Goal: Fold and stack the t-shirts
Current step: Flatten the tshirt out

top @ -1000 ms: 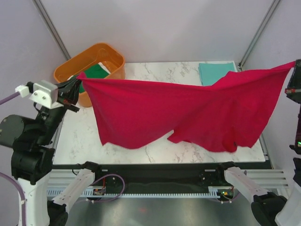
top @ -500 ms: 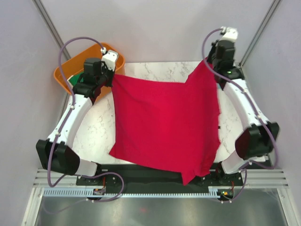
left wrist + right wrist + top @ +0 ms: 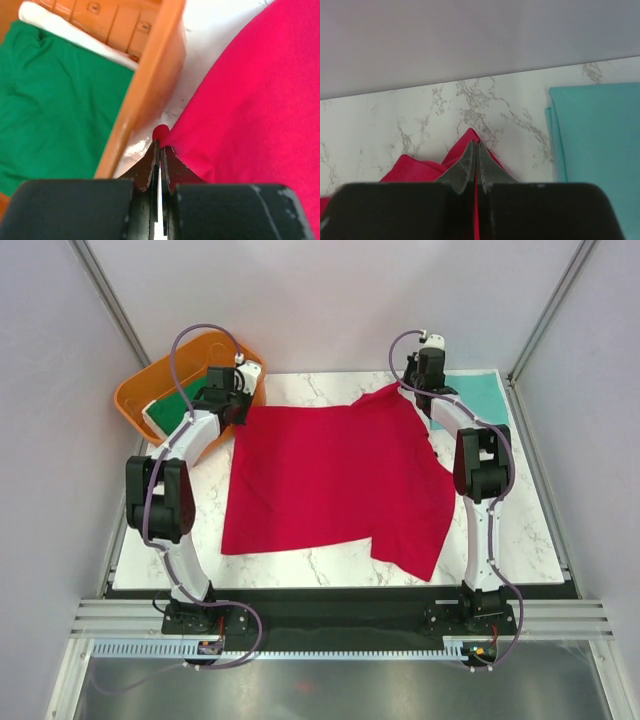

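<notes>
The red t-shirt (image 3: 330, 475) lies spread across the marble table, its near right part hanging down to the front edge. My left gripper (image 3: 242, 407) is shut on its far left corner (image 3: 161, 134), right beside the orange tub. At the far right corner of the shirt (image 3: 470, 136), low over the table, my right gripper (image 3: 405, 388) is also shut on the cloth. A folded teal t-shirt (image 3: 478, 395) (image 3: 595, 140) lies flat at the back right. A dark green t-shirt (image 3: 175, 410) (image 3: 55, 95) with a white edge (image 3: 75, 32) sits in the tub.
The orange plastic tub (image 3: 140, 390) (image 3: 150, 85) stands at the back left corner, its wall touching distance from my left fingers. Both arms stretch far over the table (image 3: 520, 510). Grey walls close in the back and sides.
A second ago the red t-shirt hung stretched in the air between the grippers. Both arms have since swung to the far side and laid it flat on the table, still gripping its corners.
</notes>
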Action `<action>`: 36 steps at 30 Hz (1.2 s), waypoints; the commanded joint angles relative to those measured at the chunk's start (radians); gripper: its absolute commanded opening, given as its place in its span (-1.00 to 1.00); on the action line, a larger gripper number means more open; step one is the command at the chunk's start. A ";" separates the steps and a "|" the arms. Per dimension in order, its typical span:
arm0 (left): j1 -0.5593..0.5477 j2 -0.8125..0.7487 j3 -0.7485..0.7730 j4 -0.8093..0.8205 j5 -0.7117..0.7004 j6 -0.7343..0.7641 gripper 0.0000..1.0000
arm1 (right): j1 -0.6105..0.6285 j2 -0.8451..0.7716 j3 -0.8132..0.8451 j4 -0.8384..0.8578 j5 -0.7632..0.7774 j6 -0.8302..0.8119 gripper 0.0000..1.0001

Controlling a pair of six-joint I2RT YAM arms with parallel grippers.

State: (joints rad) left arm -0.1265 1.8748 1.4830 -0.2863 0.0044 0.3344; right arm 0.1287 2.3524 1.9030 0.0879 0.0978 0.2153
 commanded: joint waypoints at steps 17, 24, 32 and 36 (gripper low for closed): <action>0.004 -0.241 0.050 0.073 -0.041 0.011 -0.95 | -0.009 -0.332 0.087 -0.370 0.027 0.039 -1.00; -0.004 -0.532 -0.131 0.075 -0.009 -0.070 -0.95 | -0.008 -0.679 -0.275 -0.447 -0.038 0.101 -1.00; -0.005 -0.795 -0.066 0.075 0.077 -0.139 -0.95 | -0.008 -0.936 -0.005 -0.631 0.048 0.131 -1.00; -0.005 -0.882 0.000 0.075 0.159 -0.208 -0.95 | -0.008 -1.073 0.076 -0.677 0.126 0.148 -1.00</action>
State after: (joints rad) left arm -0.1314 1.0653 1.4044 -0.2592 0.0864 0.2165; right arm 0.1249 1.4429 1.8694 -0.5552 0.1295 0.3367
